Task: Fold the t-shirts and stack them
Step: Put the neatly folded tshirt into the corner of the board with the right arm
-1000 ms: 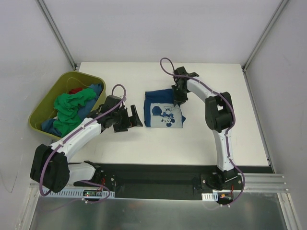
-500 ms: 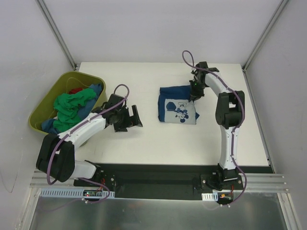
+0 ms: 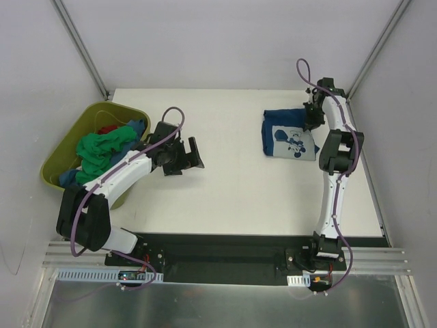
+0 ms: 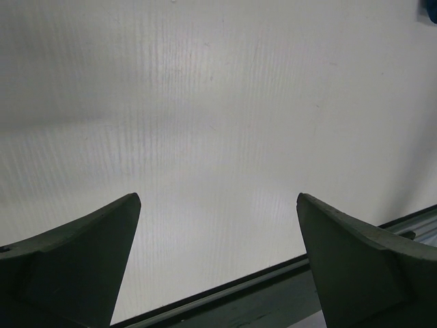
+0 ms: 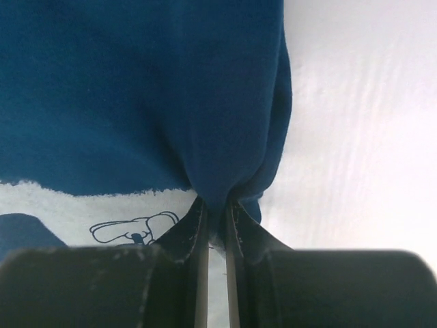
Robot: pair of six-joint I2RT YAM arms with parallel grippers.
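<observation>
You have the folded navy t-shirt (image 3: 290, 135) lying flat at the far right of the table (image 3: 232, 198), print side up; the print is a pale grey-white panel with a dark cartoon mouse figure on it; any lettering there is too small to read from above. In the right wrist view only an edge of that pale panel shows, with a thin outline drawing partly cut off by the fingers.

Your right gripper (image 3: 313, 117) sits at the shirt's far right corner; its jaws stand nearly together with a bunched fold of the navy cloth pinched between them, so it grips the shirt; the rest of the garment runs out of that frame at the top and left.

Your left gripper (image 3: 186, 156) hovers over bare table left of centre, well apart from the navy shirt; its jaws are spread wide with nothing between them; its wrist view gives only the two fingertips, white tabletop, a dark strip along the near edge and a bit of the navy shirt at the top right corner.

The olive-green tub (image 3: 68, 147) at the far left holds crumpled clothing; a green shirt (image 3: 101, 150) lies on top, a blue shirt (image 3: 136, 127) hangs at the right rim, and a scrap of a red shirt (image 3: 107, 128) shows at the back; they are tangled, so you cannot tell how many there are; the lower layers are hidden.
</observation>
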